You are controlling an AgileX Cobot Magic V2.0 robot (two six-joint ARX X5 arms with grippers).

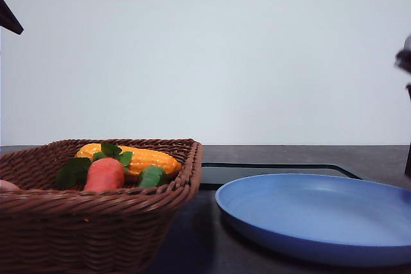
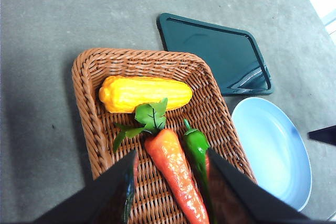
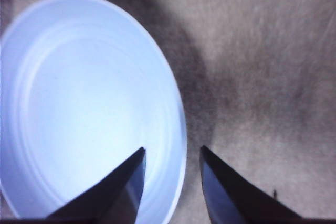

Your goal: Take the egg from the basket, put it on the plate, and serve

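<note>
**A:** Where's the egg relative to the left gripper [image 2: 170,182]?

**B:** Only a pinkish sliver at the far-left edge of the front view, just behind the near rim of the basket [image 1: 96,213] — probably the egg [image 1: 6,185], too cropped to confirm. Left fingers are spread, holding nothing, hanging over the basket above the carrot [image 2: 173,174] and green pepper [image 2: 197,148]. Corn [image 2: 144,93] lies further in, across the far end.

**A:** Right side?

**B:** Right gripper [image 3: 170,182] is parted and empty, poised over the rim of the blue plate [image 3: 79,103], one finger over the plate, the other over bare table [image 3: 262,77].

**A:** Layout?

**B:** Plate sits right of the basket, apart from it. Black tray [image 2: 215,53] lies beyond both — its near edge is hidden behind the plate in the front view.
</note>
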